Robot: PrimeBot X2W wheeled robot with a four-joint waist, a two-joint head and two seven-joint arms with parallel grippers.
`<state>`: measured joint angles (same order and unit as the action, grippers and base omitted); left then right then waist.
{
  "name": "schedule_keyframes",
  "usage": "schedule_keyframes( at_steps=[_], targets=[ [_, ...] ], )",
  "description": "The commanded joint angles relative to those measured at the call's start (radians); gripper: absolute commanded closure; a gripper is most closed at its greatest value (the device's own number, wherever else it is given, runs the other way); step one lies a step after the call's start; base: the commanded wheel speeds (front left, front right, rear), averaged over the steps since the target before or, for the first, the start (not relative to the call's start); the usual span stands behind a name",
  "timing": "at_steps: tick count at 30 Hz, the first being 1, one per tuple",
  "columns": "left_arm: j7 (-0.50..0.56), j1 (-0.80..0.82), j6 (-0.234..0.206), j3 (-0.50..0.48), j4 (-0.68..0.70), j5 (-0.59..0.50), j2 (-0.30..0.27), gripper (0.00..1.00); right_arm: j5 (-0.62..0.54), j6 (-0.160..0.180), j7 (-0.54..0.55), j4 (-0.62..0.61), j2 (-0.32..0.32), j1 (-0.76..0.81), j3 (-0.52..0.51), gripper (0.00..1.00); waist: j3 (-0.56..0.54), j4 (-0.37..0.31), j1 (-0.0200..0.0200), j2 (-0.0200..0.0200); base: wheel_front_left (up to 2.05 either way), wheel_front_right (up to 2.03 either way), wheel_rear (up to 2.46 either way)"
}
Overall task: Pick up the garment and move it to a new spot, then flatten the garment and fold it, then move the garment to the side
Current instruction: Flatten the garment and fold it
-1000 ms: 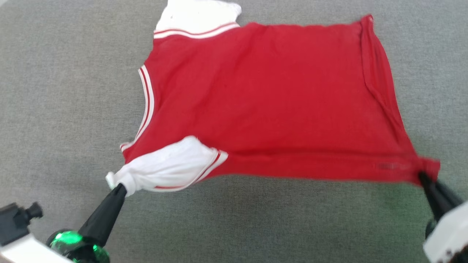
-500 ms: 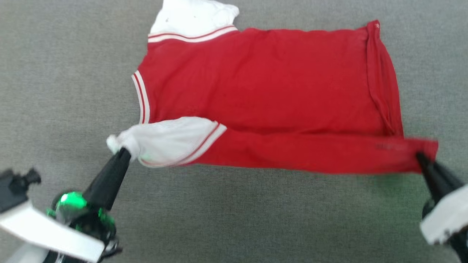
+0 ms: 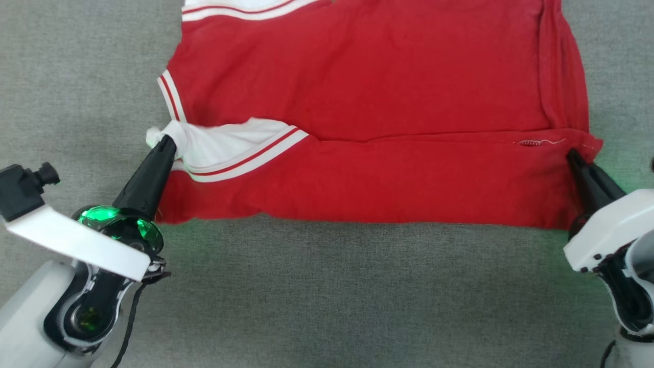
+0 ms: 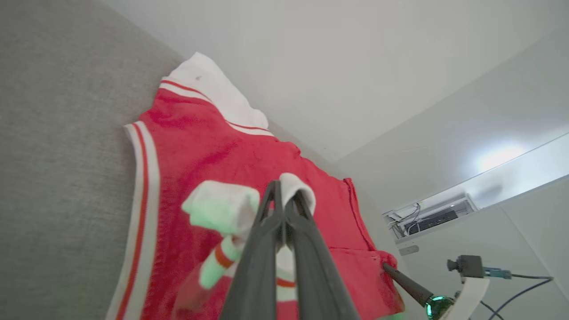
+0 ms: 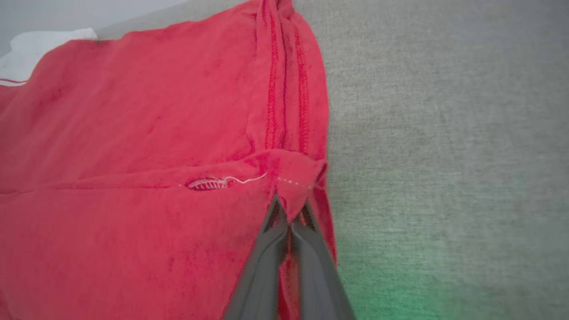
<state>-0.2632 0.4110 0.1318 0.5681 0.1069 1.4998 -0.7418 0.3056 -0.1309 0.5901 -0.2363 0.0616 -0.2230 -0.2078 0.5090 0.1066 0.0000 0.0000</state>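
Garment: the garment (image 3: 378, 87), a red jersey, lies on the grey woven table (image 3: 327, 296) and spans the head view from 10 to 2 o'clock. Its near long edge is doubled over the body as a band.
Left gripper: the left gripper (image 3: 166, 143) is clamped on the cuff of the near white sleeve (image 3: 225, 143), at the garment's 8 o'clock corner.
Right gripper: the right gripper (image 3: 571, 155) is pinched on the red hem corner (image 3: 585, 143), at 4 o'clock.
Handling: likely light and limp, sagging between two holds. The knit probably drags on the woven cover and bunches. Thick seamed corners and cuffs look like the safest holds.
Left wrist view adds: the cuff cloth bulges on both sides of the closed fingers. The far white sleeve (image 4: 209, 89) sits at 11 o'clock against a pale wall.
Right wrist view adds: a loose white thread (image 5: 240, 180) beside the pinched corner, and hem ridges running toward 12 o'clock.
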Motion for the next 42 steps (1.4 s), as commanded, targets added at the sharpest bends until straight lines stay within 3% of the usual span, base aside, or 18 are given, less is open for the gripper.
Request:
schedule_keyframes(
  at_steps=[1, 11, 12, 13, 14, 16, 17, 22, 27, 34, 38, 42],
  targets=[
    [-0.001, 0.024, -0.002, 0.006, -0.029, -0.013, 0.011, 1.00, -0.009, 0.000, -0.018, 0.015, -0.004, -0.012, 0.004, 1.00, 0.011, -0.001, 0.0000, 0.0000, 0.00, 0.00, 0.00],
    [-0.001, 0.083, -0.002, 0.072, -0.197, -0.062, 0.007, 1.00, -0.020, 0.001, -0.079, 0.090, -0.010, -0.032, 0.021, 1.00, 0.018, -0.011, 0.0000, 0.0000, 0.00, 0.00, 0.00],
    [-0.002, 0.091, -0.002, 0.080, -0.218, -0.079, 0.001, 0.88, -0.019, 0.000, -0.086, 0.097, -0.010, -0.032, 0.022, 1.00, 0.013, -0.012, 0.0000, 0.0000, 0.00, 0.00, 0.00],
    [-0.002, 0.101, -0.002, 0.086, -0.234, -0.098, 0.000, 0.46, -0.019, 0.001, -0.096, 0.106, -0.010, -0.032, 0.023, 0.85, 0.006, -0.014, 0.0000, 0.0000, 0.00, 0.00, 0.00],
    [-0.002, 0.102, -0.002, 0.096, -0.244, -0.108, 0.005, 0.00, -0.022, 0.001, -0.106, 0.112, -0.010, -0.027, 0.023, 0.58, -0.004, -0.014, 0.0000, 0.0000, 0.00, 0.00, 0.00],
    [-0.002, 0.109, -0.002, 0.103, -0.258, -0.130, -0.008, 0.00, -0.028, 0.001, -0.123, 0.121, -0.010, -0.015, 0.022, 0.05, -0.024, -0.014, 0.0000, 0.0000, 0.00, 0.00, 0.00],
    [-0.002, 0.111, -0.002, 0.105, -0.263, -0.139, -0.016, 0.00, -0.030, 0.000, -0.130, 0.123, -0.010, -0.010, 0.024, 0.00, -0.035, -0.013, 0.0000, 0.0000, 0.00, 0.00, 0.00],
    [-0.002, 0.130, -0.002, 0.118, -0.257, -0.203, -0.095, 0.00, -0.035, 0.000, -0.162, 0.108, -0.009, 0.007, 0.023, 0.00, -0.092, -0.014, 0.0000, 0.0000, 0.00, 0.00, 0.00],
    [0.048, 0.169, -0.002, 0.201, -0.235, -0.232, -0.237, 0.00, -0.036, 0.000, -0.186, 0.090, -0.006, 0.010, 0.030, 0.00, -0.126, -0.018, 0.0000, 0.0000, 0.00, 0.00, 0.00],
    [0.399, 0.202, -0.002, 0.331, -0.172, -0.103, -0.361, 0.00, -0.038, 0.000, -0.204, 0.078, -0.007, 0.014, 0.059, 0.00, -0.138, -0.040, 0.0000, 0.0000, 0.00, 0.00, 0.00],
    [0.583, 0.227, -0.002, 0.381, -0.180, -0.019, -0.365, 0.00, -0.028, 0.000, -0.217, 0.084, -0.008, 0.006, 0.073, 0.00, -0.122, -0.068, 0.0000, 0.0000, 0.00, 0.00, 0.00],
    [0.699, 0.260, -0.002, 0.409, -0.215, 0.009, -0.359, 0.00, -0.024, 0.000, -0.232, 0.093, -0.010, -0.014, 0.086, 0.00, -0.099, -0.101, 0.0000, 0.0000, 0.00, 0.00, 0.00]
  ],
)
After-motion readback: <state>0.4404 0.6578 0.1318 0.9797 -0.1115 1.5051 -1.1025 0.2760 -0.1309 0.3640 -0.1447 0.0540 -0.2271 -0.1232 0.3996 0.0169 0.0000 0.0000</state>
